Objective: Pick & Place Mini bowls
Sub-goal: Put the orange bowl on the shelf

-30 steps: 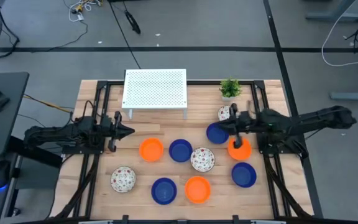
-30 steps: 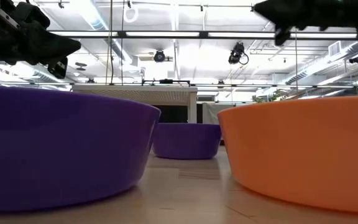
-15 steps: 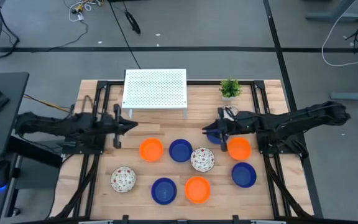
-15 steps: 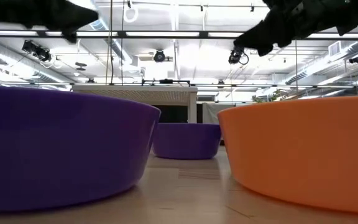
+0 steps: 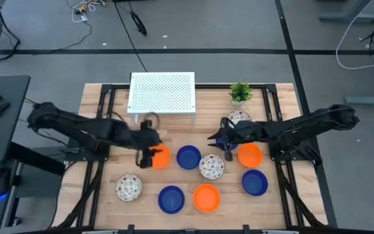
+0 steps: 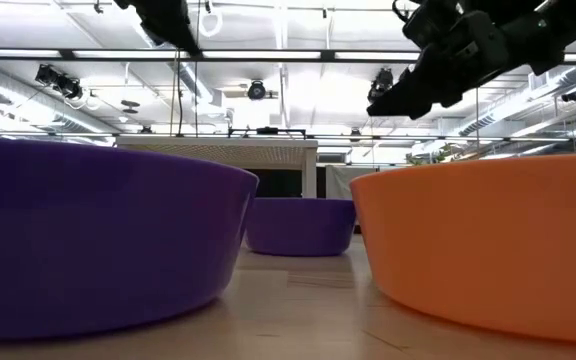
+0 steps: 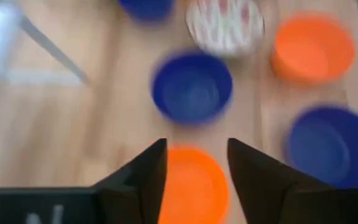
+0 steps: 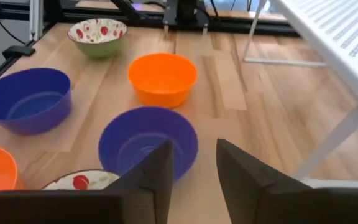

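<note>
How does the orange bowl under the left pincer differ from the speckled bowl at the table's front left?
The orange bowl is solid-coloured; the speckled bowl is white with red marks. The orange one sits mid-table beneath the open left pincer; the speckled one sits alone nearer the front edge. Both are small, round and upright.

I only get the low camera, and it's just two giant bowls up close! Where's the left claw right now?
Observer: The left claw is above an orange bowl, in front of the white rack.
Operator: Is it open?
Observer: Yes. In the left wrist view its fingers are apart, with that orange bowl showing between them.
Operator: What about the other claw?
Observer: The right claw is open too, and it points at the blue bowl in the middle of the table.
</note>
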Robot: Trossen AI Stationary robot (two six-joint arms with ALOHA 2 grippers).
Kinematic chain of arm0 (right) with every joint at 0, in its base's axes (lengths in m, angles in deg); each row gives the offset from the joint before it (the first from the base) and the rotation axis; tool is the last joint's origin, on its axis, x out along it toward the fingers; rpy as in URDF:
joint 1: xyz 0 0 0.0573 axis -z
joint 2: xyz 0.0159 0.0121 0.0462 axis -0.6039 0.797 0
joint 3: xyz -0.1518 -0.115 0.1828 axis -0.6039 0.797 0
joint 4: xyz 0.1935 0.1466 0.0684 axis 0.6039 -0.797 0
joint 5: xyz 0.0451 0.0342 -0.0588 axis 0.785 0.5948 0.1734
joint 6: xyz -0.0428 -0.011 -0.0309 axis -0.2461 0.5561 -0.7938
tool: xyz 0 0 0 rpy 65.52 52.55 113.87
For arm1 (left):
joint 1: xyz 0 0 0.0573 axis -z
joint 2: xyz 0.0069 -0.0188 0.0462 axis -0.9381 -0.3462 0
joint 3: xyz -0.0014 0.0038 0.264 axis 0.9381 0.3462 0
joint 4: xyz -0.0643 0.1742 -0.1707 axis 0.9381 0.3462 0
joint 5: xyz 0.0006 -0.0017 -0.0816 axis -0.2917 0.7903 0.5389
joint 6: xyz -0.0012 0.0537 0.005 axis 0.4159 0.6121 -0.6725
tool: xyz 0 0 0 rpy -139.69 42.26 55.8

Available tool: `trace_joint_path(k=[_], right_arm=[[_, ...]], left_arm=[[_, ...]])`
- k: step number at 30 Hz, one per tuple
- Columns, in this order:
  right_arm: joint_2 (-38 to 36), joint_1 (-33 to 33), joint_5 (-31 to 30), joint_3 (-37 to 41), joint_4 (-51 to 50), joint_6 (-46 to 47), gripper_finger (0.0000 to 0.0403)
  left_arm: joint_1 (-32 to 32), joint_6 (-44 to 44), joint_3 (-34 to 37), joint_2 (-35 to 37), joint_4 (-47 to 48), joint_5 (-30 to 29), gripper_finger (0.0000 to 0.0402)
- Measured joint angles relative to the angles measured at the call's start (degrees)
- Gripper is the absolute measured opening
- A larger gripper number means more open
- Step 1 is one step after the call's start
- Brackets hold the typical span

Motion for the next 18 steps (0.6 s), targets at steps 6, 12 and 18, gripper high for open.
trace_joint_path(k=[6,12,18], right_arm=[[0.3,-2.3,0.1,0.0,0.7,0.1,0.0130],[0.3,-2.9,0.0,0.0,1.0,-0.2,0.0130],[0.2,-2.9,-0.1,0.0,1.1,-0.6,0.0130]], left_arm=[[4.3,-8.4,-2.6,-12.1,10.5,5.3,0.0227],[8.9,-10.2,-2.6,-23.4,9.1,3.5,0.0200],[9.9,-13.5,-2.6,-29.9,8.7,-2.9,0.0167]])
